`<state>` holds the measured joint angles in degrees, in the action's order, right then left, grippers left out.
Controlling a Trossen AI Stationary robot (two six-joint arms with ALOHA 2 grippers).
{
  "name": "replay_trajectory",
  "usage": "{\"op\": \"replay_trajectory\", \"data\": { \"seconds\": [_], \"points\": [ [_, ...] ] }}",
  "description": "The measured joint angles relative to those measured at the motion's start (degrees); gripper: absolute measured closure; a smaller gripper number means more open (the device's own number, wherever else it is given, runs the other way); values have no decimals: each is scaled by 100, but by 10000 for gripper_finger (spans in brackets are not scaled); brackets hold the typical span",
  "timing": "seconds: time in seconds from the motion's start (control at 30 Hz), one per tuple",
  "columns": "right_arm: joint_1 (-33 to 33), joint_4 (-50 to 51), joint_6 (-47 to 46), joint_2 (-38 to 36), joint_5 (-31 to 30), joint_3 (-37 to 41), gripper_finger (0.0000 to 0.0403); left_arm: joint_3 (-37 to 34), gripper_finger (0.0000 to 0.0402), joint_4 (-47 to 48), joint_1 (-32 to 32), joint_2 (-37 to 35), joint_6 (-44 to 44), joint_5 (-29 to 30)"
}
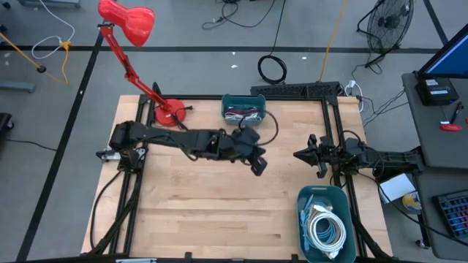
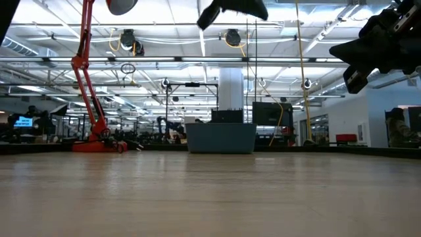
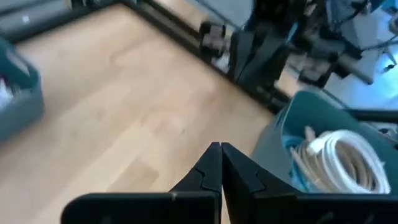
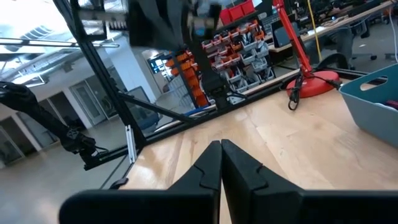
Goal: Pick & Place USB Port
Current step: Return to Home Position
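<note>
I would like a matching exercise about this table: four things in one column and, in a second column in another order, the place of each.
Things
1. red desk lamp
2. white cable coil
3. left gripper
4. right gripper

Places
A. shut, above the middle of the table
B. shut, above the table's right part
C. inside the teal bin at the near right corner
D. at the far edge, on the left

Pairs: 1-D, 2-C, 3-A, 4-B
</note>
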<state>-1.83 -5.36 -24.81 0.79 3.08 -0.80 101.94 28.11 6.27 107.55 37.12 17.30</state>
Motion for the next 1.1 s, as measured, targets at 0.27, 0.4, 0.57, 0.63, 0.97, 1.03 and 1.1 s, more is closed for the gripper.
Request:
{"op": "replay_trajectory", "data": {
  "seconds": [0.27, 0.4, 0.57, 0.63, 0.97, 1.03, 1.1],
  "points": [
    [1, 0, -1, 1, -1, 0, 403, -1079, 400, -581, 216, -139, 176, -123],
    [1, 1, -1, 1, -1, 0, 403, -1502, 400, -821, 237, -415, -70, -269],
    [0, -12, 1, 19, -3, 0, 403, -2229, 401, -1019, 240, -1250, -417, -321],
    [1, -37, 0, 39, -5, 0, 403, -2701, 401, -1172, 245, -1753, -522, -292],
    [0, 7, -1, 204, -3, 0, 403, -5704, 401, -2701, 323, -4123, -726, -543],
    [1, 1, 1, 204, -2, 0, 403, -6191, 401, -3033, 323, -4522, -750, -601],
    [-1, 1, 1, 208, -2, 0, 403, -6632, 401, -3135, 321, -4952, -840, -666]
  ]
}}
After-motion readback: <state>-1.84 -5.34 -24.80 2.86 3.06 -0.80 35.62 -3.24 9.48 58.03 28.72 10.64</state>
